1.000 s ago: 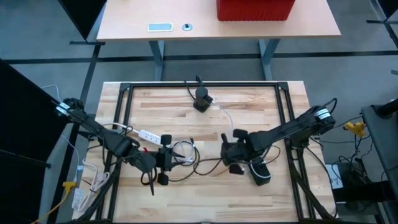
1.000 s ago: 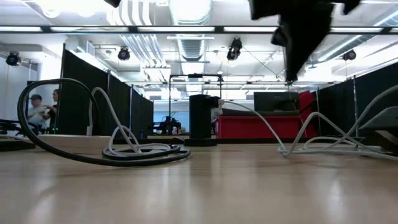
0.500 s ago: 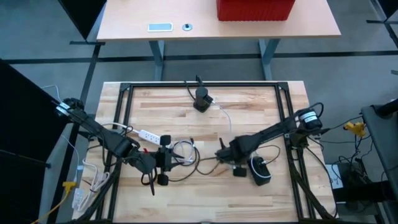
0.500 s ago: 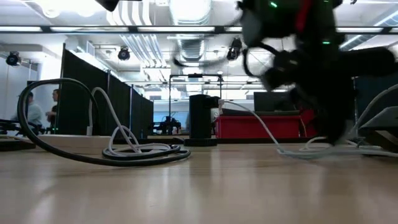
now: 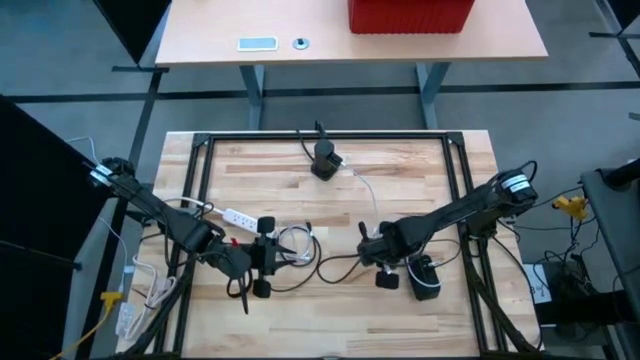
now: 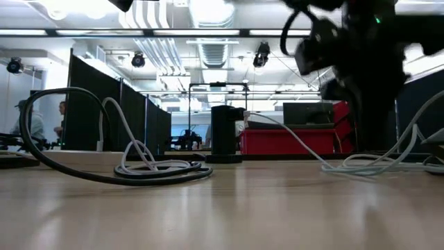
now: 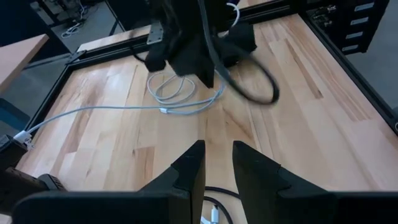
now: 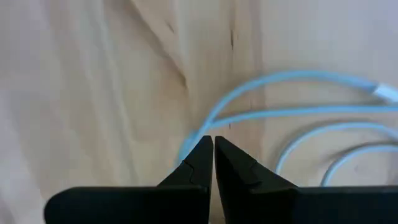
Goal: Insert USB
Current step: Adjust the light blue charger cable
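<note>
1. We saw the right gripper (image 8: 213, 144) low over the counter (image 5: 400, 175), its two fingers pressed together just above a pale blue-white cable (image 8: 298, 112). From the wrist view we could not tell if the cable was pinched between the tips or only lay under them.

2. The left gripper (image 7: 216, 163) hung over the left half of the counter with a narrow gap between its fingers, and nothing was visible in that gap. Beside it lay a white power strip (image 5: 236, 215).

3. The white cable lay in loose loops (image 5: 295, 242) in the middle of the counter, tangled with a black cable (image 5: 335, 268). We could not pick out the USB plug itself with certainty.

4. Our first worry was that the closed right gripper had missed the cable, so a lift would bring up nothing.

5. If it held the cable away from the plug, the plug would hang loose and turn, and the insertion would be hard to aim.

6. The black cable could be dragged along, because the loops crossed each other.

7. A pull on the white cable could also shift the small black device (image 5: 324, 160) at the far edge.
</note>
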Controlling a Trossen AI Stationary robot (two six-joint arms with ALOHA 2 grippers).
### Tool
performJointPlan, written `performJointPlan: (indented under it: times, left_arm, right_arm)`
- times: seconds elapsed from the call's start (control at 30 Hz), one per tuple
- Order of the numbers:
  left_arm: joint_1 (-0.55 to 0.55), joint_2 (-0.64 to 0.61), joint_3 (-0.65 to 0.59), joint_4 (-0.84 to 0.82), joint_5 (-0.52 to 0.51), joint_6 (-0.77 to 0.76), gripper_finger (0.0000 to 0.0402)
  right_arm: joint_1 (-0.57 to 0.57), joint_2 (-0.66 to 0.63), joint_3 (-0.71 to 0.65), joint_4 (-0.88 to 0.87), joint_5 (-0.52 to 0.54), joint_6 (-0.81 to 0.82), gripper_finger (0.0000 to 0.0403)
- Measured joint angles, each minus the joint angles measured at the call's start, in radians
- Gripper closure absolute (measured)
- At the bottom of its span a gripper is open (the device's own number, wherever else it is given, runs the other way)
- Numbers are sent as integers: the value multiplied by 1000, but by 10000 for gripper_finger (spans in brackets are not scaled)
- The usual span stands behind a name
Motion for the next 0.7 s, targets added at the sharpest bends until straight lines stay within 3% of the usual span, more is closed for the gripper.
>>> performJointPlan:
  times: [0.2,0.37,0.5,0.7]
  left_arm:
    - [0,0,0,0,0,0,332]
    - [2,0,0,4,0,6,332]
    - [2,0,0,12,-1,7,332]
    - [1,0,0,12,0,1,332]
  right_arm:
    - [-1,94,-7,34,-14,-34,403]
    - [-21,141,45,117,-45,-169,403]
    - [-91,166,88,210,60,-273,403]
    - [-257,177,81,243,114,-364,403]
